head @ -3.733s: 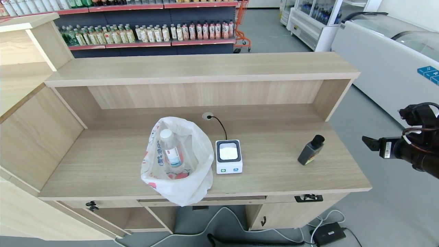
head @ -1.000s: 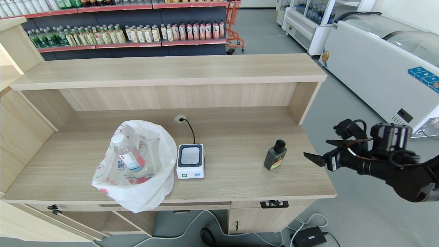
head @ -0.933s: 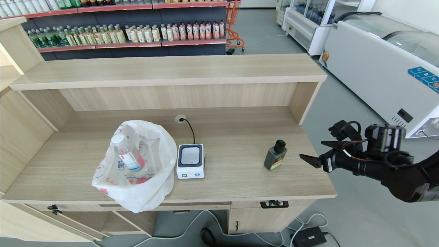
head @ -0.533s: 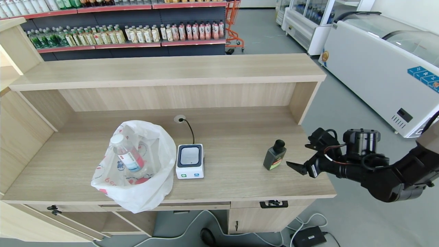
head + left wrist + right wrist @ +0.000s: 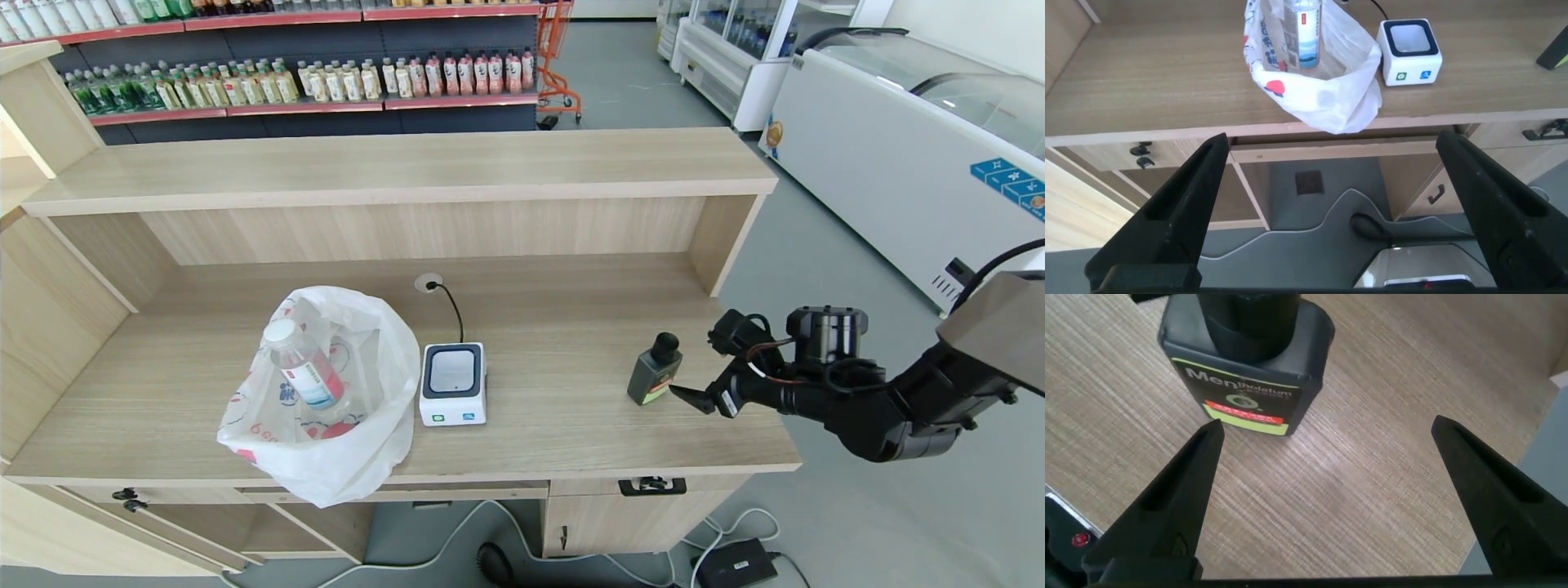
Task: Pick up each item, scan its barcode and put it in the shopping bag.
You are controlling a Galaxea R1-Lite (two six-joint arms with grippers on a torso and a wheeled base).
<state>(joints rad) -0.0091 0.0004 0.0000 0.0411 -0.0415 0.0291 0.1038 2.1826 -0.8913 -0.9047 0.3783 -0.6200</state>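
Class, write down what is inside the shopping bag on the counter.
A clear bottle with a white cap leans tilted inside the shopping bag. The bag's folds hide its bottom, so anything lying there cannot be seen.

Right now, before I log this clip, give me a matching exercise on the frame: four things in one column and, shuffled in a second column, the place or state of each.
Things
1. clear plastic bottle with a white cap
2. white box-shaped barcode scanner
3. dark grey bottle with a black cap
4. right gripper

Places or states
A. open, over the wooden counter at its right edge
B. standing upright, the rightmost item on the counter
C. inside the white plastic shopping bag
D. on the counter between the bag and the dark bottle

Pairs: 1-C, 2-D, 3-B, 4-A
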